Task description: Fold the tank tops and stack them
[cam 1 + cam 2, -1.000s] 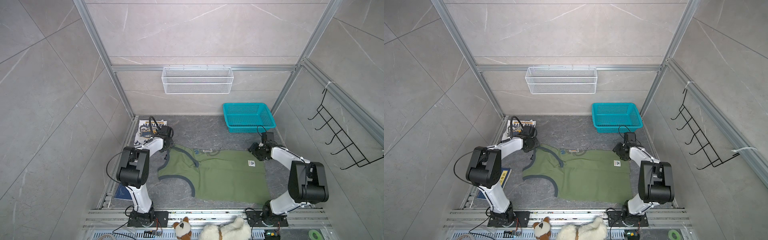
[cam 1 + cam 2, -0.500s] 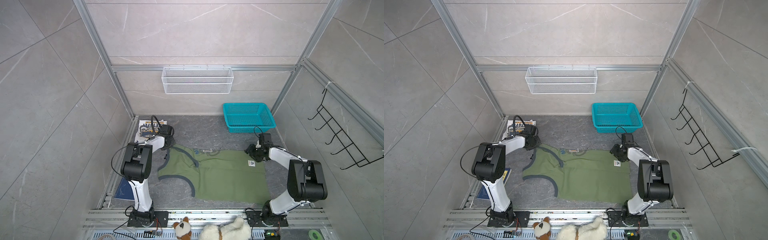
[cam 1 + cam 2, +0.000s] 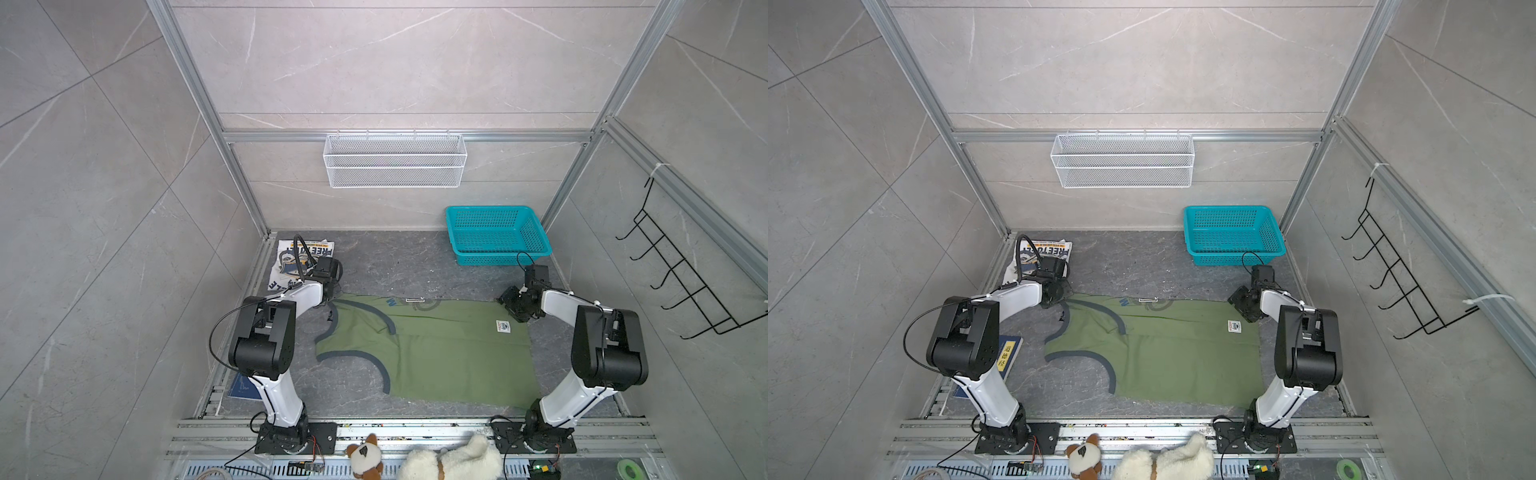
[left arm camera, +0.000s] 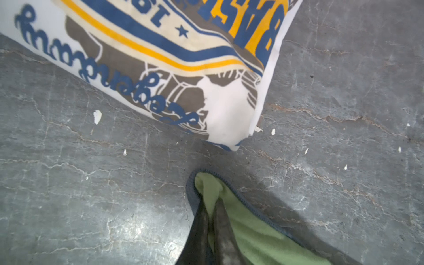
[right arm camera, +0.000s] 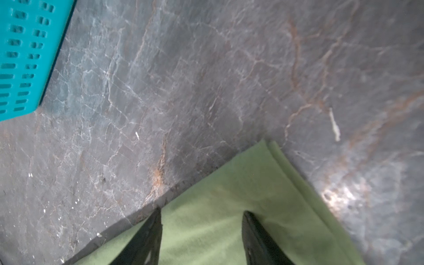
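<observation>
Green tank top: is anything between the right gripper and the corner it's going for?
Nothing visible. The right gripper is open, jaws straddling a corner of the green tank top, bare cloth between them. The teal basket sits aside. The left gripper is shut on its strap.

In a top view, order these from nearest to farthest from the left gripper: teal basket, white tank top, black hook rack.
1. white tank top, beside the left gripper
2. teal basket, back right
3. black hook rack, right wall

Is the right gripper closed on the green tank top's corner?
No, in the right wrist view the right gripper stands with its jaws apart over the corner of the olive tank top.
</observation>
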